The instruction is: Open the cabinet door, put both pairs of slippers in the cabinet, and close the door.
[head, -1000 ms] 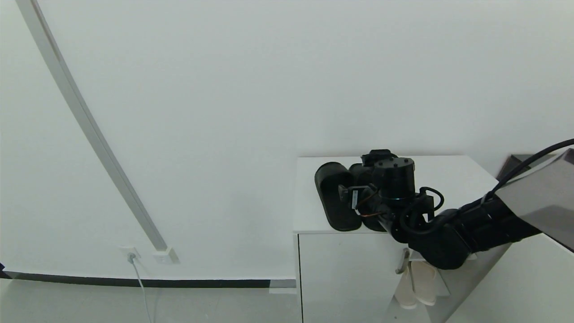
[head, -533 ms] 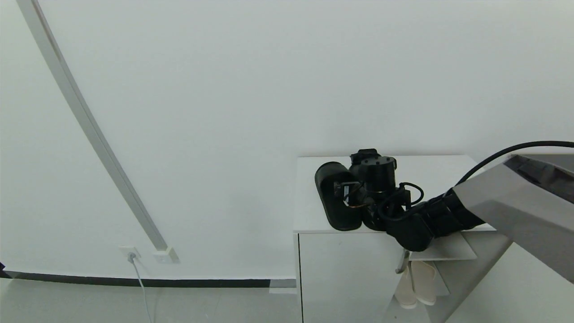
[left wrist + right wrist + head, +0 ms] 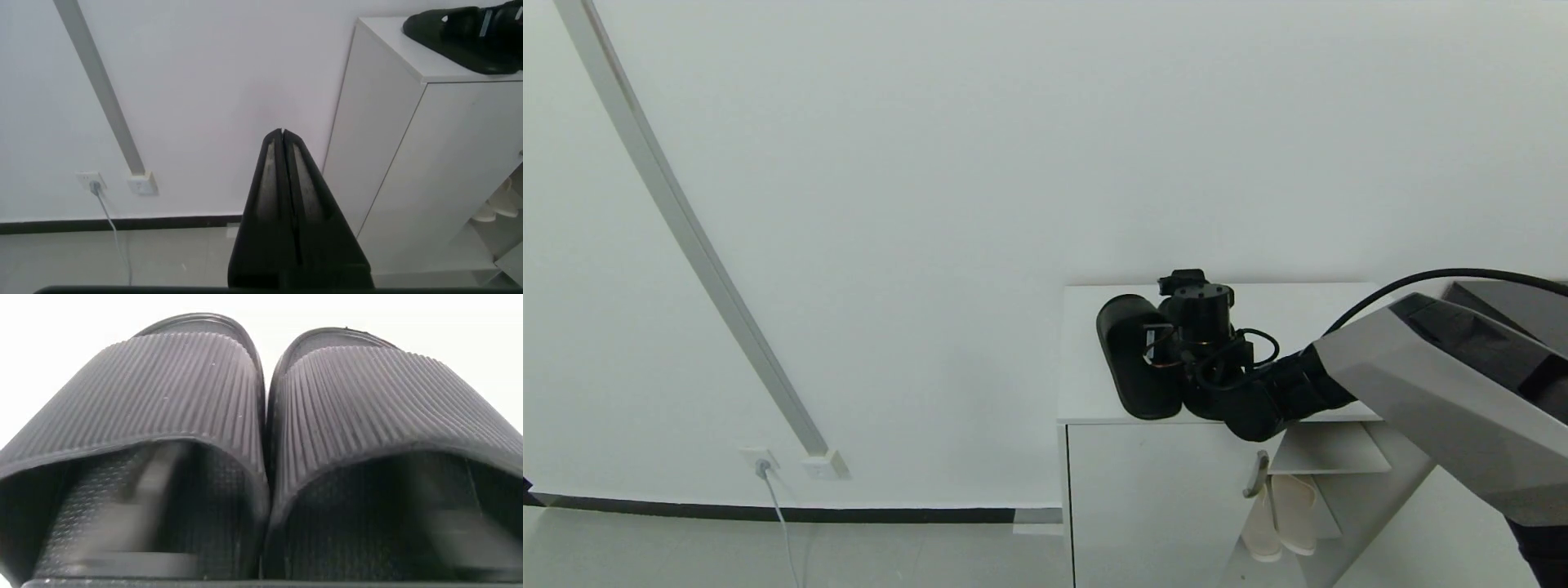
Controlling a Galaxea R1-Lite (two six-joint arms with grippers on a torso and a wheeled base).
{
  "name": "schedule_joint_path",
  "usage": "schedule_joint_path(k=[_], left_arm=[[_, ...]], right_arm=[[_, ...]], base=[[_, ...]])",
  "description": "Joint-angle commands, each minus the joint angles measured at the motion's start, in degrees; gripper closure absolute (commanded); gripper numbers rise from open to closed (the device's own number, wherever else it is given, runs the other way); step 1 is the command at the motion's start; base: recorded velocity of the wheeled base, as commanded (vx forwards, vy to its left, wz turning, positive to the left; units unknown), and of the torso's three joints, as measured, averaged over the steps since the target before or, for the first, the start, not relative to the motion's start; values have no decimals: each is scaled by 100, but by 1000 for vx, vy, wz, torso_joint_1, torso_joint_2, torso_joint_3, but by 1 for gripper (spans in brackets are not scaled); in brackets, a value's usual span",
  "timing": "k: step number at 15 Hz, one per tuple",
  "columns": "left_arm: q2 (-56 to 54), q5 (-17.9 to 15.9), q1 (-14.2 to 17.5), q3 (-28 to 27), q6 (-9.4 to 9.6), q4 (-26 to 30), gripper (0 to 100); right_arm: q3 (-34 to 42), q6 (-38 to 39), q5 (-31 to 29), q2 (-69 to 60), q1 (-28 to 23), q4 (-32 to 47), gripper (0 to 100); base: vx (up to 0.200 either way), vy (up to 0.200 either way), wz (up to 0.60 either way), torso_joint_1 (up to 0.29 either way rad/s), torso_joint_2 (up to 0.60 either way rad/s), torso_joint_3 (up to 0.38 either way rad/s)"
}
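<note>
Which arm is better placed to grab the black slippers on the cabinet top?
Right. The right arm is over the black slippers on the cabinet top; the left gripper is off to the cabinet's side, jaws shut, apart from them.

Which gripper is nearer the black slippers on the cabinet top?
Right. The right gripper is at the black slippers atop the cabinet; the left gripper is apart, off the cabinet's side, fingers shut.

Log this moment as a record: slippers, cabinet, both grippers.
cabinet: white, right half open
black slippers: side by side on the cabinet's top, toward its left end
white slippers: inside the cabinet, on a lower shelf
right gripper: at the black slippers
left gripper: shut, holding nothing, apart from the cabinet
</note>
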Motion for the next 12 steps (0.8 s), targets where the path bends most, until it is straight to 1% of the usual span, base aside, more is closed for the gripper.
schedule_joint_path(k=[1,4,6,9,11,12], left_arm=[[1,2,1,0,2,2,100],[1,2,9,0,2,2,100],[1,2,1,0,2,2,100],[-7,-7,1,0,-7,2,100],[1,-7,1,0,20,2,100],[1,-7,1,0,20,2,100]], right_arm=[[-15,-1,1,53,-2,-2,100],[117,17,1,-97,16,-38,100],[530,17,133,-474,77,-134,100],[1690,-1,520,-1599,209,-328,100],[2595,8,862,-2417,297,-495,100],[2798,8,959,-2584,324,-556,100]], base=[[0,0,0,0,0,0],[0,0,0,0,0,0],[0,0,0,0,0,0],[0,0,0,0,0,0],[0,0,0,0,0,0],[0,0,0,0,0,0]])
